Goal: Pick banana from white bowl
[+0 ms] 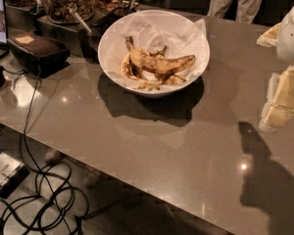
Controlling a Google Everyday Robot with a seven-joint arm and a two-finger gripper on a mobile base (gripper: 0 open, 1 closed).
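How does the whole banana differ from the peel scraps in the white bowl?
The plump, brown-blotched yellow banana is whole and thick; the brown-yellow peel scraps are thin and curled. The banana spans the middle; the scraps cluster by its left end and below. Both lie in the round glossy white bowl. The gripper hangs at the frame's right edge, apart from the bowl.

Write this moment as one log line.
banana: in white bowl | gripper: frame right, apart from bowl | pick: not yet done
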